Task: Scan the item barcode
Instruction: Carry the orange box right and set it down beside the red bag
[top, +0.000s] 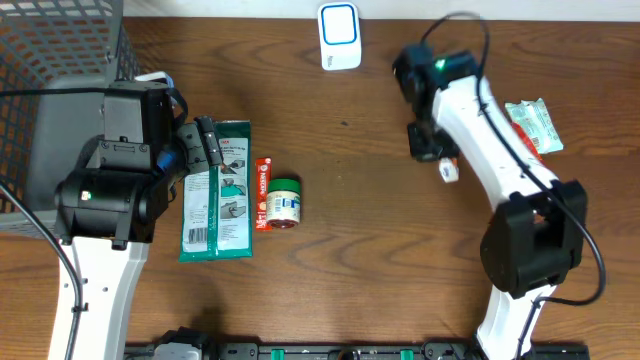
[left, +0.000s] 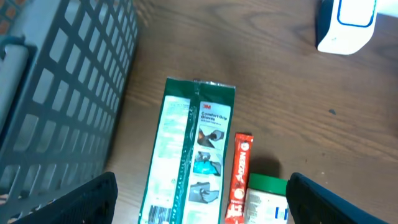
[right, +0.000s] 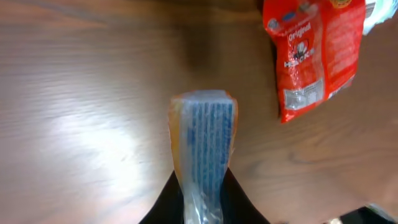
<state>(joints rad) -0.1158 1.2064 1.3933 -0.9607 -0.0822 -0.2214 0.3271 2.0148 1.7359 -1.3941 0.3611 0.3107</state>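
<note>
In the overhead view, a missed read at the white and blue barcode scanner (top: 339, 36) is being risked. The right end effector (top: 432, 145) is being held well apart from it, off to its right, so a code could be presented turned away from the scanner's face. The right arm is being stretched from the near edge of the brown wooden tabletop (top: 340, 280) up past a red snack packet (top: 530, 125). In the left wrist view, the left end effector (left: 202, 186) is being held wide open and empty over a green glove package (left: 193, 149), beside a narrow red box (left: 239, 177), a green-lidded jar (left: 267, 186) and a grey grid basket (left: 62, 93). In the right wrist view, a small clear-wrapped blue and orange pack (right: 204, 130) is being pinched by its lower end in the closed right end effector (right: 202, 202), above the tabletop. Such a narrow hold could be letting it pivot or slip, and glare on the wrap could be masking the code.
</note>
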